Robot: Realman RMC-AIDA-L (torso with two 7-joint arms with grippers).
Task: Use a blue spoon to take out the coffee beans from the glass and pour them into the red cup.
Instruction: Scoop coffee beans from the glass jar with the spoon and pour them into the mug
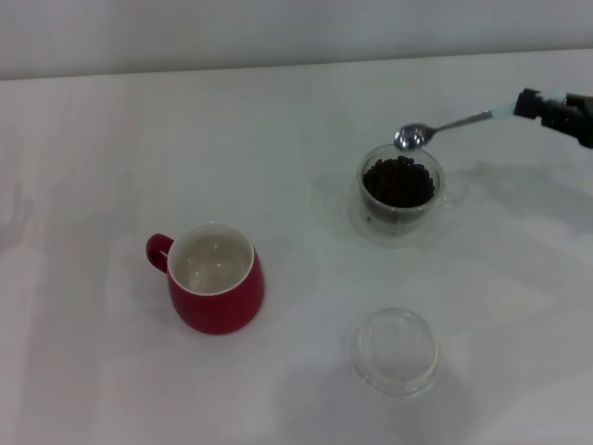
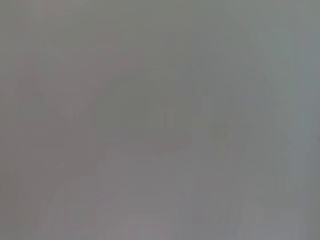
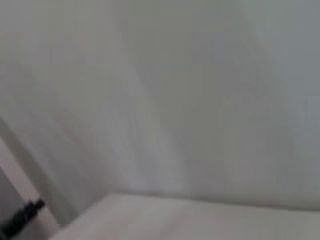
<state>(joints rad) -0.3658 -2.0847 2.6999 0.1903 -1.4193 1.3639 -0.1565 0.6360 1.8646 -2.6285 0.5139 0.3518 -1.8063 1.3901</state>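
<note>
The glass stands on its clear saucer at the right middle of the table and holds the dark coffee beans. My right gripper at the far right edge is shut on the pale blue handle of the blue spoon. The spoon's shiny bowl hovers just above the glass's far rim and looks empty. The red cup stands at the left front, white inside, handle to the left, with no beans showing in it. The left gripper is out of view; both wrist views show only blank surfaces.
A shallow clear glass dish lies at the front, below the glass. The white table stretches to the back wall.
</note>
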